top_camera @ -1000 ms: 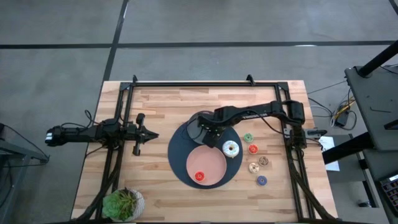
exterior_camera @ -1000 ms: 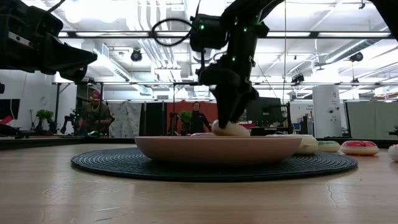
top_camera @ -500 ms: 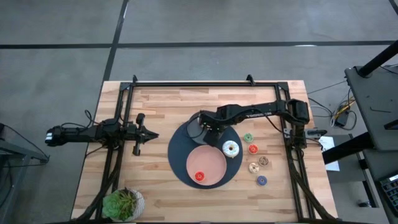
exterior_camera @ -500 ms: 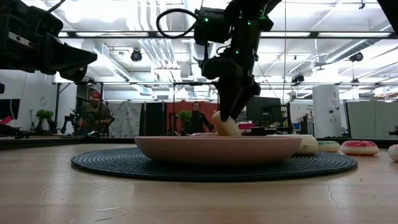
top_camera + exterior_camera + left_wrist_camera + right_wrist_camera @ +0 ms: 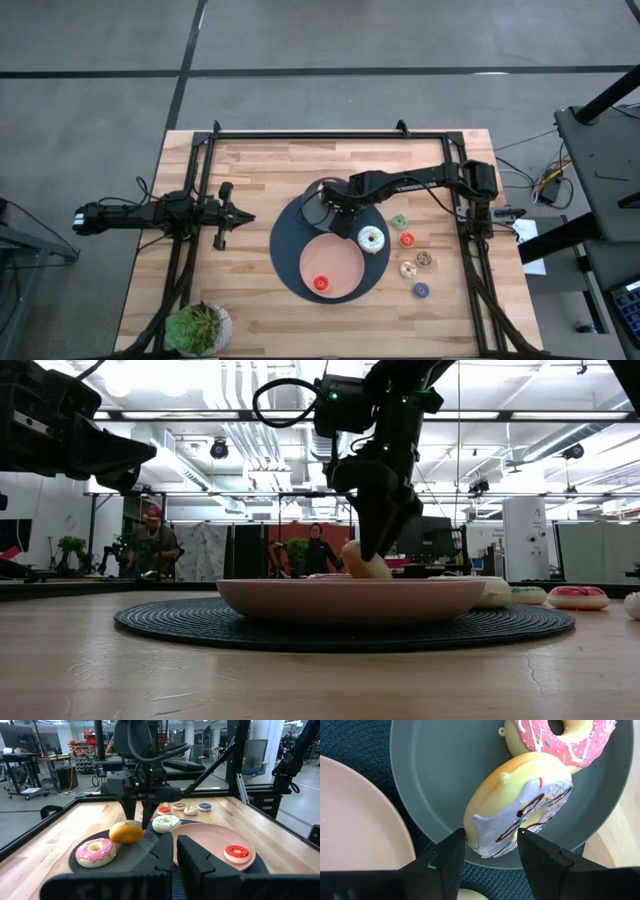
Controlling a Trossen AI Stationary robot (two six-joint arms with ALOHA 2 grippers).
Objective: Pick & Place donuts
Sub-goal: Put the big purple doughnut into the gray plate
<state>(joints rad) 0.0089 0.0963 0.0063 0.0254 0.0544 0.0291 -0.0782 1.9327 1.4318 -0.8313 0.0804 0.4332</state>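
over the grey plate at the mat's eleven o'clock, my right hand pinched the lilac donut, now tipped on edge and raised a little; half a second back it sat lower. lift begun, i judged. pink donut lay on that plate; red donut on the pink plate. left hand, pressed together, waited at nine o'clock.

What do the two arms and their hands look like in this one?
Both arms are black and slim, built of jointed tube segments. The right hand has two dark, flat, blunt fingers. A black cable loops beside its wrist, where small green lights glow. The left hand tapers to a narrow black tip.
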